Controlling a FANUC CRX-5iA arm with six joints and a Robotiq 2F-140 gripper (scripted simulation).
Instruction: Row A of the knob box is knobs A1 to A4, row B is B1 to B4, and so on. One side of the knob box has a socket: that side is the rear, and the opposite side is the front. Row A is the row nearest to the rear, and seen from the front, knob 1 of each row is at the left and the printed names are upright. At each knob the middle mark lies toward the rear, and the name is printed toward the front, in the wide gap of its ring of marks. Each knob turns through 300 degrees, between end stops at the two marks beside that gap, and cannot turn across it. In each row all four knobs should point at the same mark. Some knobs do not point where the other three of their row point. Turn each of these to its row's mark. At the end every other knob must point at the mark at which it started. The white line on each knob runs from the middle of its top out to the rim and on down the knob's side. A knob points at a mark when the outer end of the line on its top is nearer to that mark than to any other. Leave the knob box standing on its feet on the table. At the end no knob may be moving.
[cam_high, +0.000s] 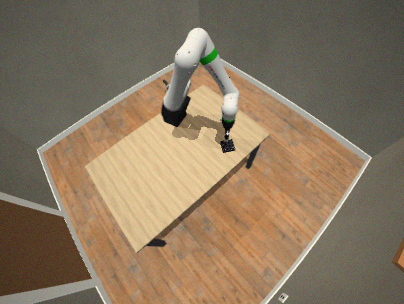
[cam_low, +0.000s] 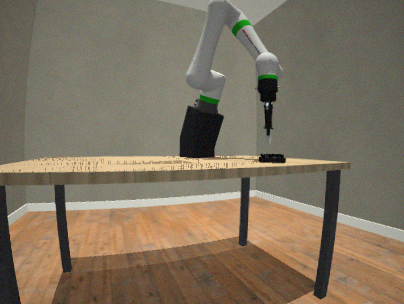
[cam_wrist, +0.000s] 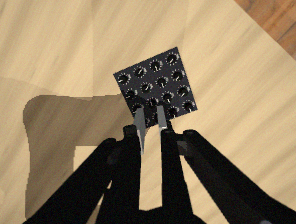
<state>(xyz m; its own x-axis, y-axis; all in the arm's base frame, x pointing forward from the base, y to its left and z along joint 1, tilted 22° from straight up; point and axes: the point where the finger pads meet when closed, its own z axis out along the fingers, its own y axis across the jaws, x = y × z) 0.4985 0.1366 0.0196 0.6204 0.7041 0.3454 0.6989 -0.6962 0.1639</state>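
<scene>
The knob box (cam_wrist: 156, 82) is a small black square with a grid of white-lined knobs. It stands on the wooden table near the far right edge (cam_high: 228, 146), and it shows low on the table top in the exterior view (cam_low: 272, 158). My gripper (cam_wrist: 151, 116) (cam_low: 268, 134) hangs straight down above the box, well clear of the knobs. Its fingers are drawn in to a narrow gap with nothing between them. In the wrist view the fingertips line up over the box's near edge. The knob lines and names are too small to read.
The arm's black base (cam_high: 175, 115) stands on the table behind the box. The table edge (cam_wrist: 260, 30) runs close to the box on the far right, with wooden floor beyond.
</scene>
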